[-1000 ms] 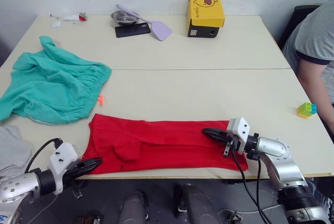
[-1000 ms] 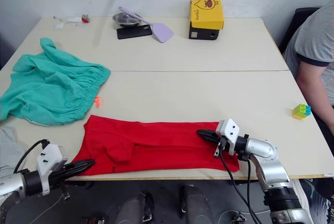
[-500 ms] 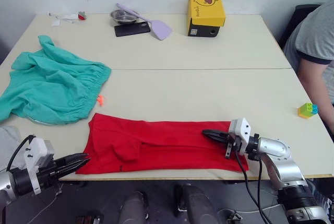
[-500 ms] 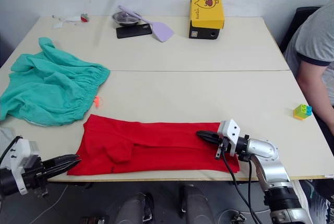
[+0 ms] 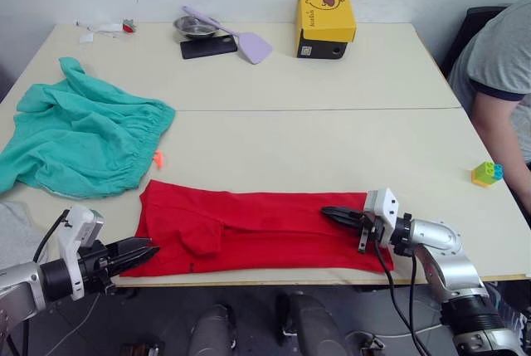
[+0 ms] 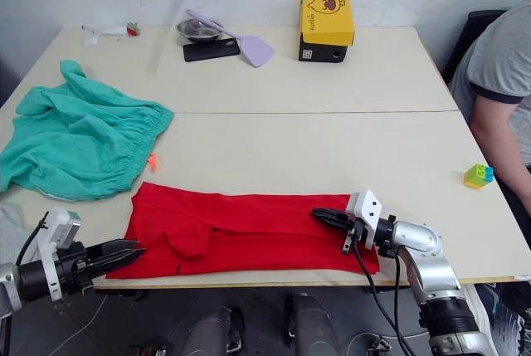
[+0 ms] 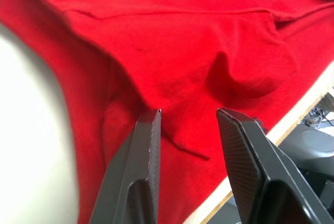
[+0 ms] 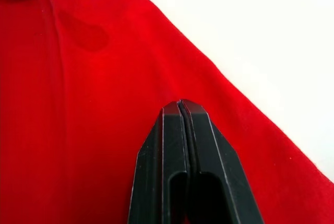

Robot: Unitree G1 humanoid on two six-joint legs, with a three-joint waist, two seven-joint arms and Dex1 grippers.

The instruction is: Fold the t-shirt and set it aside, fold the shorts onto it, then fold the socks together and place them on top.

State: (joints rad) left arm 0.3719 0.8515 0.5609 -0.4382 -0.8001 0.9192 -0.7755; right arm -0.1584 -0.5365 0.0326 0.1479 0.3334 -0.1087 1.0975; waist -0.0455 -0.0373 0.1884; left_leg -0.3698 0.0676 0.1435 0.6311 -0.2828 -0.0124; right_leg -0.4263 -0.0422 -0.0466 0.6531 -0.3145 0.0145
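The red t-shirt lies folded into a long strip along the table's near edge. My left gripper is open at the shirt's left end, low over the table edge. In the left wrist view its fingers straddle rumpled red cloth with nothing between them. My right gripper is shut and rests on top of the shirt near its right end. The teal-green shorts lie crumpled at the left, their orange drawstring poking out. The light grey socks sit at the left edge, partly cut off.
At the back stand a yellow box, a black phone, a metal bowl and a lilac spatula. A small toy block lies at the right, beside a seated person.
My left gripper drew back to the left off the shirt's corner, then came forward again to the shirt's left end. The right gripper has stayed in place on the shirt.
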